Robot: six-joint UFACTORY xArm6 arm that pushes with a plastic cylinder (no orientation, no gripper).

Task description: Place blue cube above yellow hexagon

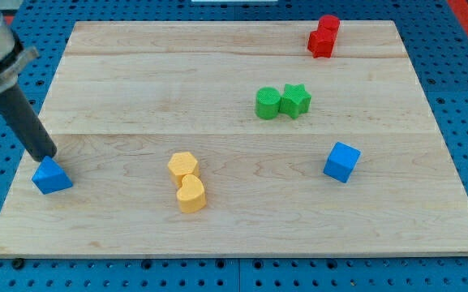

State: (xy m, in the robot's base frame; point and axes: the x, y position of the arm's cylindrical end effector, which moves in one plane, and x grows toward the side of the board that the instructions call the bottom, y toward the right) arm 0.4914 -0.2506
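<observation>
The blue cube sits on the wooden board at the view's right, below the middle. The yellow hexagon lies left of centre, with a yellow heart touching it just below. My tip is at the view's far left, touching or almost touching the top of a blue triangle. The tip is far to the left of both the blue cube and the yellow hexagon.
A green cylinder and a green star sit side by side above centre right. Two red blocks stand together at the view's top right. The board rests on a blue perforated table.
</observation>
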